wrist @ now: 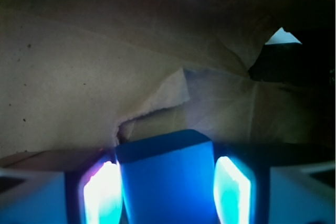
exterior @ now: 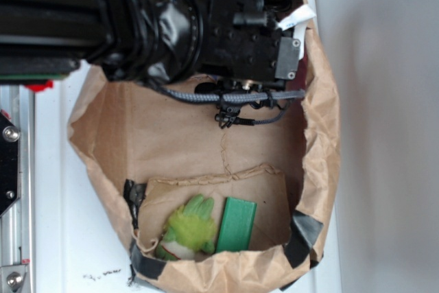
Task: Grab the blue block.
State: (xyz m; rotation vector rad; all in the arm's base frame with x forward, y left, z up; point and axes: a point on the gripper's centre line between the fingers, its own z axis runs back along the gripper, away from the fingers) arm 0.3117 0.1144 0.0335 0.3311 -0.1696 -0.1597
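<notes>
Wrist view: my gripper [wrist: 167, 192] stands closed on the blue block [wrist: 167, 182], fingers [wrist: 102, 192] flanking its sides for grip, over the paper bag's [wrist: 79, 87] floor.

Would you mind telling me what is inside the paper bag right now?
Inside the paper bag lie a green block and a fuzzy green toy. The arm covers the far end; there the claw flanks the blue block.
</notes>
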